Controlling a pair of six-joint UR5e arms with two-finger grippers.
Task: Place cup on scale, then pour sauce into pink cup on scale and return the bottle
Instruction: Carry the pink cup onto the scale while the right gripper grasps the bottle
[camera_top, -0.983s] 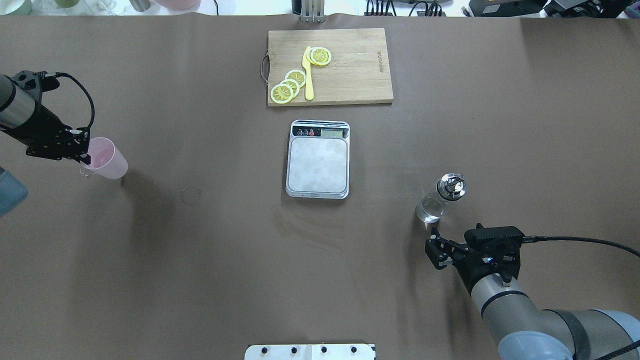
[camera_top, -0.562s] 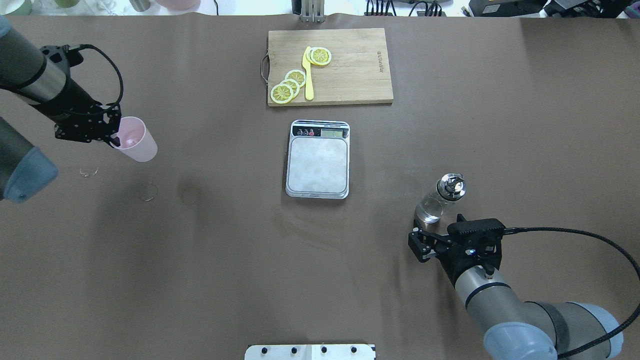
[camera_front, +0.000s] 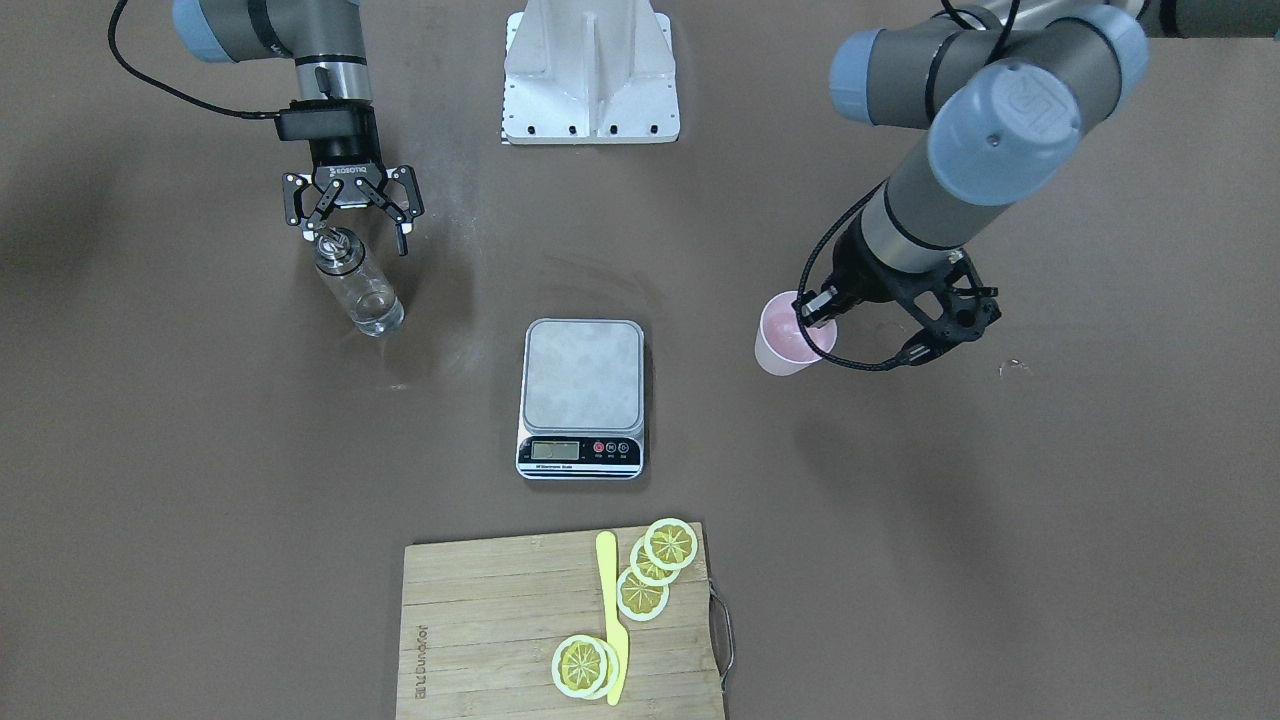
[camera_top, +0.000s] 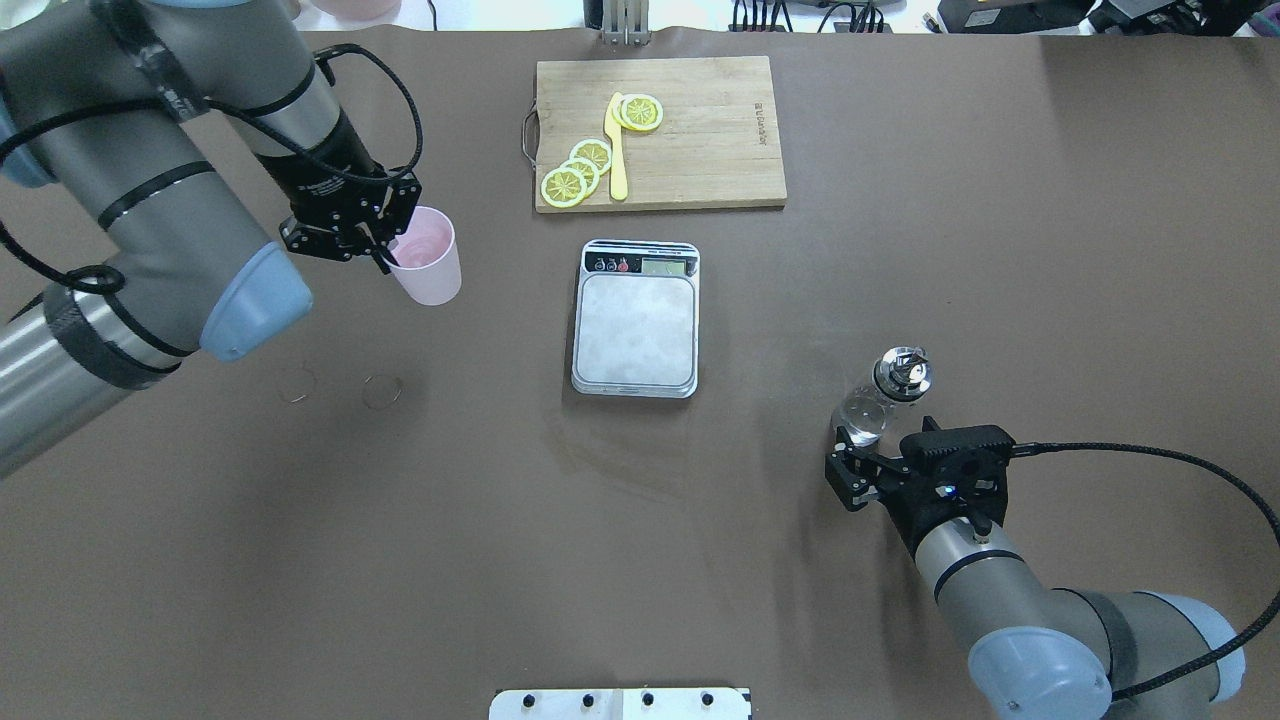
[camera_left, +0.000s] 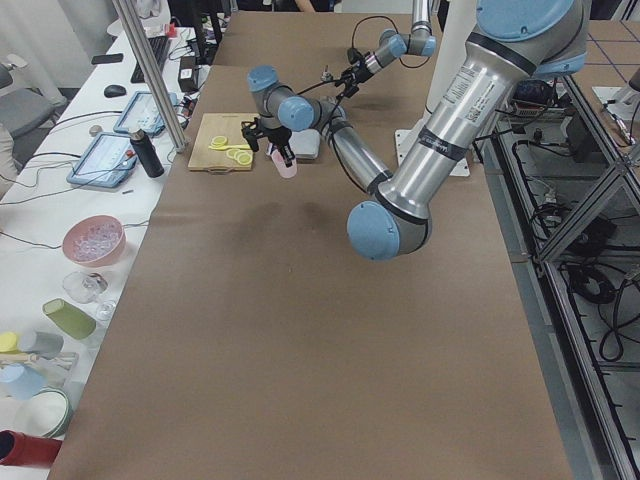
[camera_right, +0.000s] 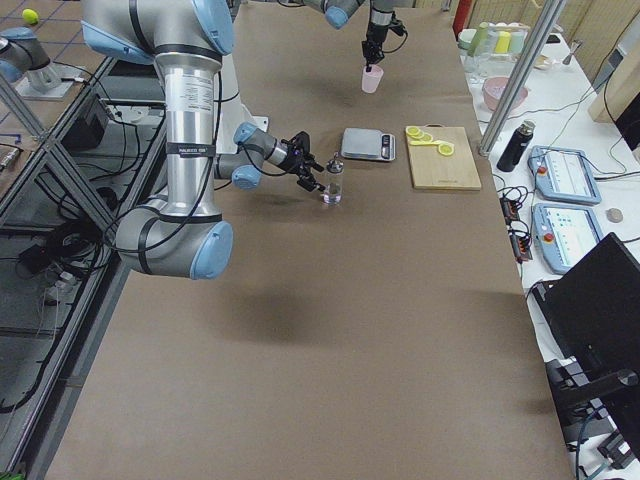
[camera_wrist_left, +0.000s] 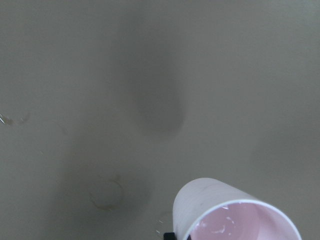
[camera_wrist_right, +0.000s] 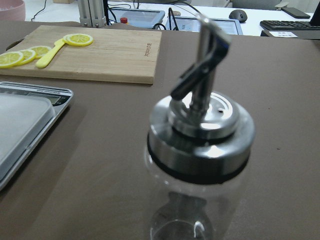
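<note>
Over the last second the left jaws have carried the cup (camera_top: 428, 262) in from the far left edge of the surface (camera_top: 640, 560), and it now hangs clear of the surface, near the scale's (camera_top: 635, 320) left side but still apart from the steel platform. The left jaws are clamped on the cup's rim, which faces up. The platform is bare, so the first step is well under way but not done; I judge that a short move across and a lowering should set the cup down. Meanwhile the right jaws have drawn in on the bottle (camera_top: 880, 400), which stands where it was, right of the scale and on the robot's side of it. They are spread apart level with its glass body, the silver spout cap filling the right wrist view. Whether the fingers already flank the glass I cannot tell. That arm looks ready to grasp once the cup is placed.
</note>
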